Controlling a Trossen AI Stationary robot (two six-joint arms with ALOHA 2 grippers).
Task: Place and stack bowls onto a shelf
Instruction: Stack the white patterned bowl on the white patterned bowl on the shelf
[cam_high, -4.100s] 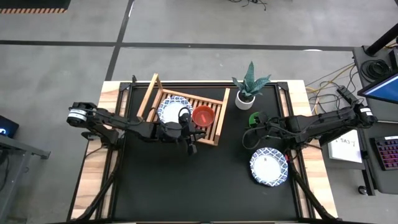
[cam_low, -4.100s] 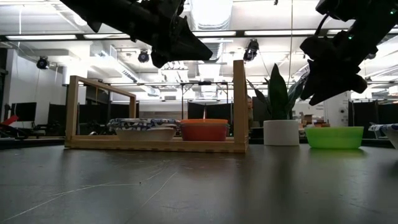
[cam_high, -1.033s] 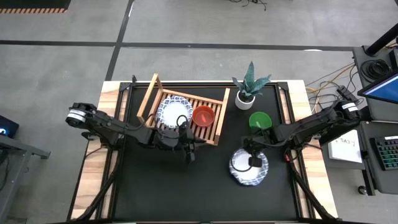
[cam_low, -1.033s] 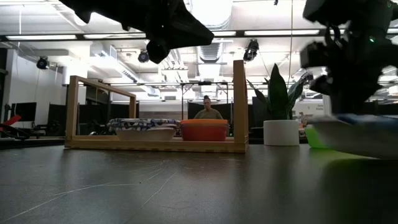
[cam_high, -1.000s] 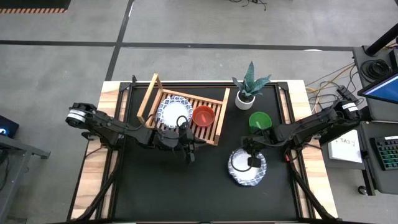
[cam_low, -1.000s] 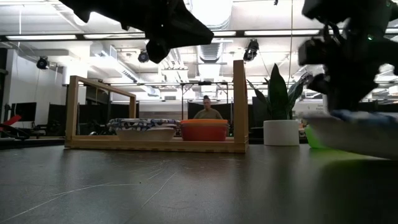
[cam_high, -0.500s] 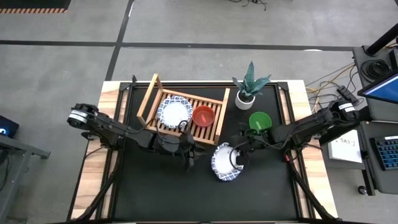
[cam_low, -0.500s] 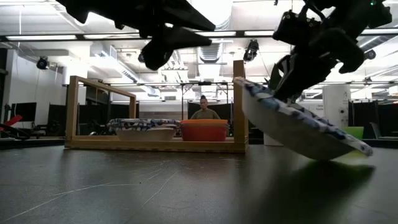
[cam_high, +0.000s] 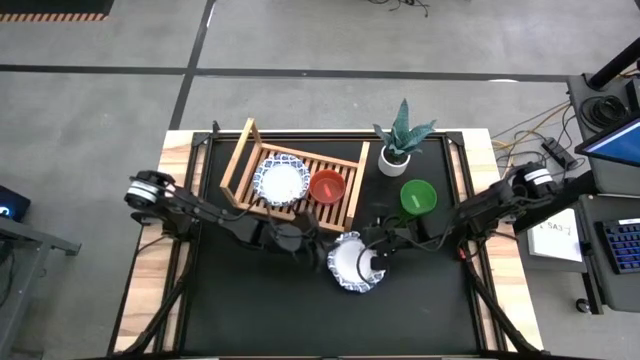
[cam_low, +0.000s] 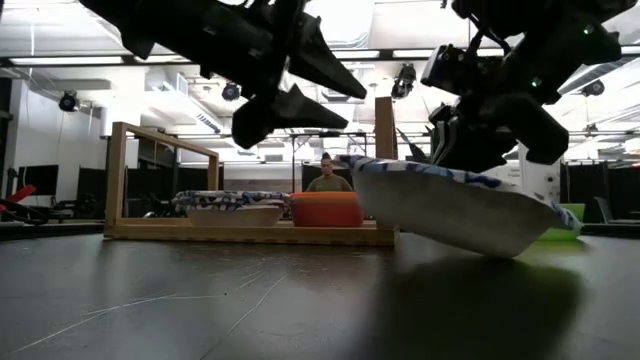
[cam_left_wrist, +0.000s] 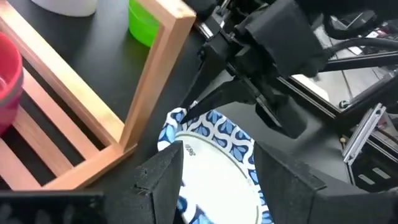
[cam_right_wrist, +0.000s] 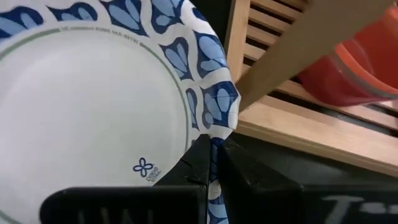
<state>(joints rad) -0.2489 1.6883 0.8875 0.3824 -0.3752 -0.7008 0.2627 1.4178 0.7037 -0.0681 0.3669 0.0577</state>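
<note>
High cam looks straight down on whole table (cam_high: 250, 300). Low cam sits at tabletop level, facing room. Wrist cams sit close, looking past own fingers (cam_left_wrist: 163, 177); both share blue-rimmed bowl (cam_right_wrist: 99, 106) between/just beyond fingers, plus shelf (cam_left_wrist: 149, 93) beyond.

You have a white bowl with a blue leaf-patterned rim (cam_high: 356, 264) just off the corner of the light wooden shelf (cam_high: 352, 190). On the shelf sit a matching white-and-blue bowl (cam_high: 281, 181) and a red bowl (cam_high: 326, 186). Beyond the shelf's end lies a green bowl (cam_high: 418, 196) on the black table (cam_high: 250, 300).
</note>
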